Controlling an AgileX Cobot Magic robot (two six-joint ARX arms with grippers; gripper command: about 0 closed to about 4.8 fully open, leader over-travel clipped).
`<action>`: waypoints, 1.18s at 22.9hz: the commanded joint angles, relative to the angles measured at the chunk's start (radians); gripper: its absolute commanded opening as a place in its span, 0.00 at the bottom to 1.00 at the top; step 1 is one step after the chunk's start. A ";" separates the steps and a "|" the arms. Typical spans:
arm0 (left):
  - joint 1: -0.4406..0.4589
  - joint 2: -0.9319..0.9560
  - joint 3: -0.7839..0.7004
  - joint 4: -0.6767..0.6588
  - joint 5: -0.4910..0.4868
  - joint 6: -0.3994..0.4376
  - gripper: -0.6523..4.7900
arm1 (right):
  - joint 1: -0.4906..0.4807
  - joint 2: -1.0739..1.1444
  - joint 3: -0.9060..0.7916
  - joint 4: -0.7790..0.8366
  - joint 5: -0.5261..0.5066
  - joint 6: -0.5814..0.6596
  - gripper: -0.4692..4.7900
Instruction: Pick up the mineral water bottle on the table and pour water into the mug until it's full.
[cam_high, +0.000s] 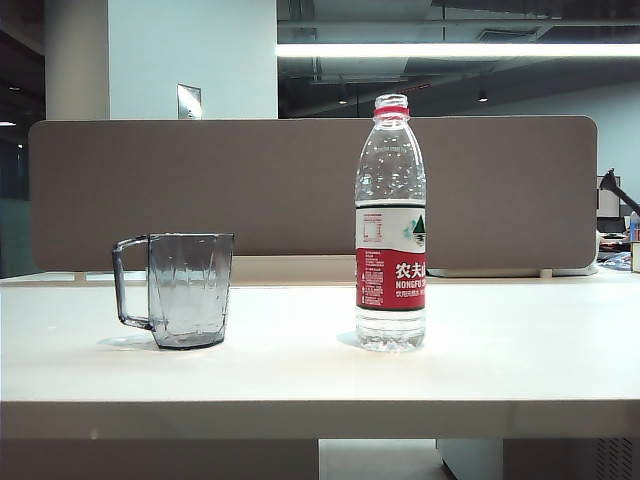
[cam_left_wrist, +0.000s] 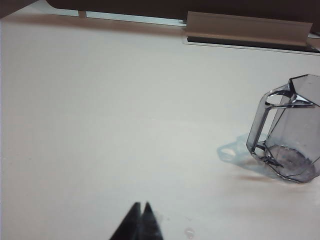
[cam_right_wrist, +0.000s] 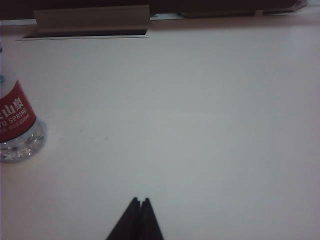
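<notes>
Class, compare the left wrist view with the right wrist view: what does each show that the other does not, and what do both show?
Only the left wrist view shows the mug, standing empty on the table, handle turned toward the left gripper. Only the right wrist view shows the bottle, its lower part with the red label, and the right gripper. Both share the bare white tabletop, a pale rail at its far edge, and dark fingertips pressed shut, holding nothing.

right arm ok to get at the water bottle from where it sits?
Probably yes. The right tool is shut and apart from the mineral water bottle, with only bare table between them. It must open first. The mug stands well aside.
</notes>
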 joint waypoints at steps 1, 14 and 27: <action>-0.012 0.001 0.002 -0.005 -0.003 0.000 0.11 | 0.001 -0.001 -0.007 0.011 0.001 -0.003 0.09; -0.268 0.197 0.169 -0.173 -0.007 0.000 0.11 | 0.001 -0.001 -0.007 0.011 0.001 -0.003 0.09; -0.597 0.719 0.745 -0.334 -0.004 0.001 0.11 | 0.001 -0.001 -0.007 0.011 0.001 -0.003 0.09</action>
